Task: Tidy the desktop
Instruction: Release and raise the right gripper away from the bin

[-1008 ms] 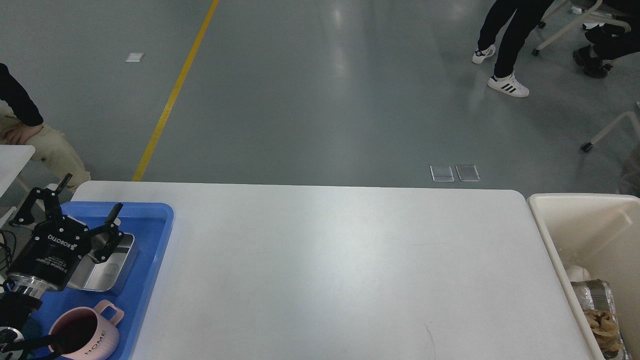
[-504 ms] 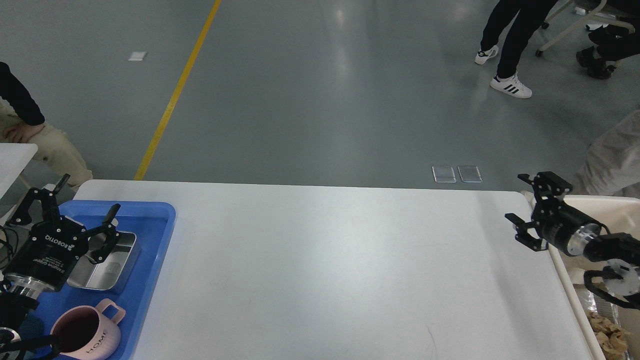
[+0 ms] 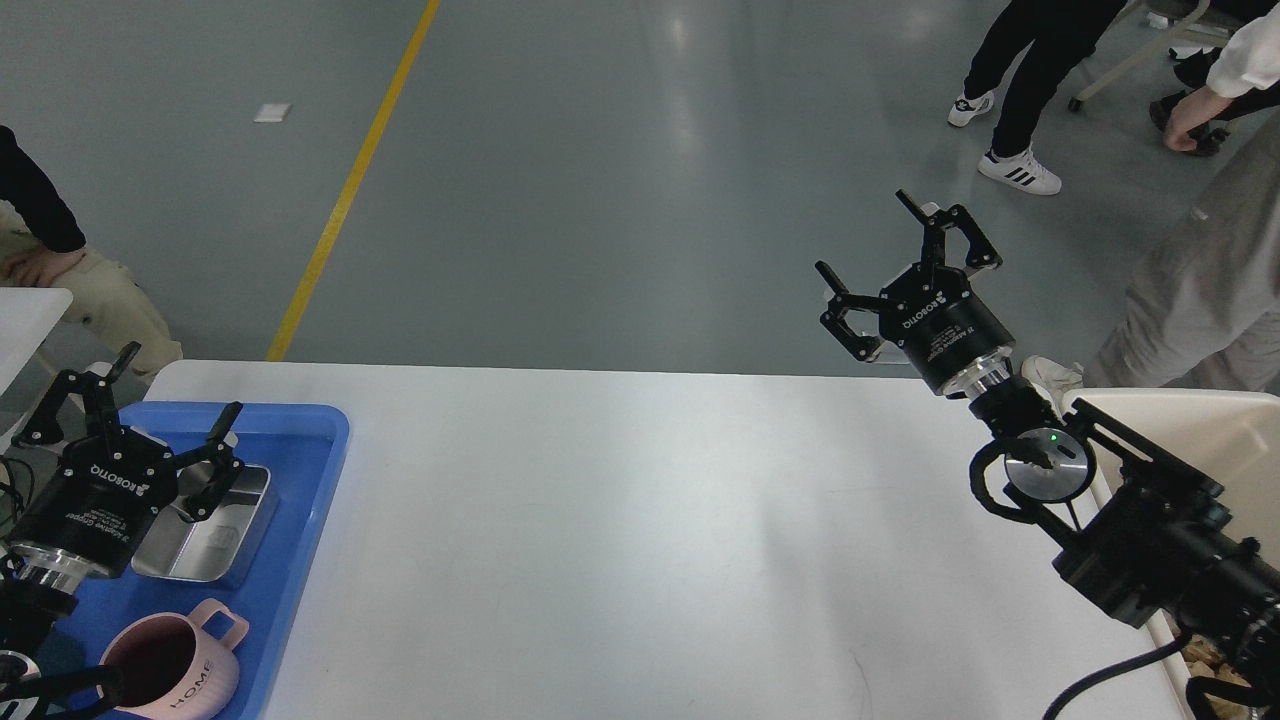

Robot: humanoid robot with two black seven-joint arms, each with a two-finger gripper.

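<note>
Head view, the only one. Desktop (image 3: 640, 540) fills lower centre, white, rounded corners; nothing loose visible on its bare top apart from faint scuffs. Blue tray (image 3: 300, 560) on its left end, holding a steel container (image 3: 215, 540) and, nearer the camera, a pink mug (image 3: 170, 670) marked HOME, upright, handle to the right. Cream bin (image 3: 1190, 430) just beside the right end, mostly hidden behind the right arm; contents hard to read.

Left gripper (image 3: 125, 415) hovering over the tray's far-left part, jaws spread wide, holding nothing; one fingertip above the steel container's edge, contact not clear. Right gripper (image 3: 885, 250) raised high above the far right edge of the desktop, pointing away, fingers splayed apart, empty.

People's legs and chairs on the grey floor (image 3: 600, 200) beyond, yellow line at left. Not part of the job.

Step judged: sorting looks done or nearly so, dishes in tray, nothing left on the open surface, both hands free. Task close to finished, going by layout alone.

Next move likely a pull-back of both arms to rest, or a last scan for strays. Calls for lifting the left gripper straight up clear of container and mug before swinging, and keeping the right arm off the bin rim. Risk: clipping the mug handle on the way out.
</note>
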